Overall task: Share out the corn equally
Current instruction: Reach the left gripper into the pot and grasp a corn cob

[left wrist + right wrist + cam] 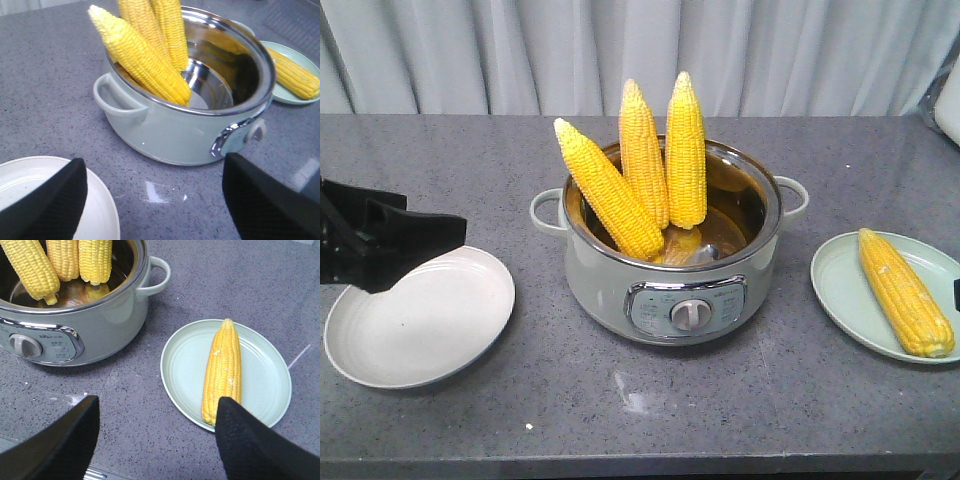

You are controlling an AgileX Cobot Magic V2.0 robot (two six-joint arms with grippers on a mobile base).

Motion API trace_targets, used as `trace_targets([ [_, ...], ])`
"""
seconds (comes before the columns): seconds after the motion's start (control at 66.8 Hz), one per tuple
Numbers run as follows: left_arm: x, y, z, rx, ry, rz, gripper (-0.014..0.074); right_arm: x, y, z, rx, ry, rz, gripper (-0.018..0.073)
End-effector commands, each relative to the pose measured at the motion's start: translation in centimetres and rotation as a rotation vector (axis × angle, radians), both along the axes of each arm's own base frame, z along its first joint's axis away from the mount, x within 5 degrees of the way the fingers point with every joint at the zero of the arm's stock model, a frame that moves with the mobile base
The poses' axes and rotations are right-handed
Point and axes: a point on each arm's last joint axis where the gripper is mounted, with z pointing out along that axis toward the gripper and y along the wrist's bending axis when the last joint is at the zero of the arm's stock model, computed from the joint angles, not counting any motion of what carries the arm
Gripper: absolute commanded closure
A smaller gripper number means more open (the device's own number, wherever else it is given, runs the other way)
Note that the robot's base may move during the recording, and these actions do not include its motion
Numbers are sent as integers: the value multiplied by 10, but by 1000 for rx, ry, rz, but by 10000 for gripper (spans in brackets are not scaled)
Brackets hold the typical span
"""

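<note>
Partway through sharing, with left claw and right claw both released and empty; next, likely lifting the leaning cob from pot onto bare white plate.

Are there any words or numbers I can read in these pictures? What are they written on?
Nothing can be read clearly.
Control panel on the front of the pot: tiny print around the knob, too small and blurred to read.
Corn, white plate, green plate: no writing to be seen.
</note>
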Motion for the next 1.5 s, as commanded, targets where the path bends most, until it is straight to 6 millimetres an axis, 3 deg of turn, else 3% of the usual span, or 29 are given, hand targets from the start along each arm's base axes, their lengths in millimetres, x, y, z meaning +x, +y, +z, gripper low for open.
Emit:
trace_targets([
  [0.0, 18, -2, 14, -66, -39, 46, 38, 2, 0, 12, -1, -89, 0, 87],
  [0.21, 60, -9, 19, -98, -9, 34, -3, 2, 0, 12, -1, -89, 0, 87],
  [0.509, 114, -29, 9, -195, 51, -22, 2, 2, 0, 12, -1, -89, 0, 87],
  [0.959, 182, -68, -9, -205, 48, -50, 2, 2, 0, 12, -1, -89, 0, 87],
  [1.168, 196, -92, -14, -205, 44, -98, 2, 2, 0, 12, -1, -89, 0, 87],
  [1.483, 181, -134, -11, -184, 21, -227, 4, 2, 0, 12, -1, -89, 0, 87],
])
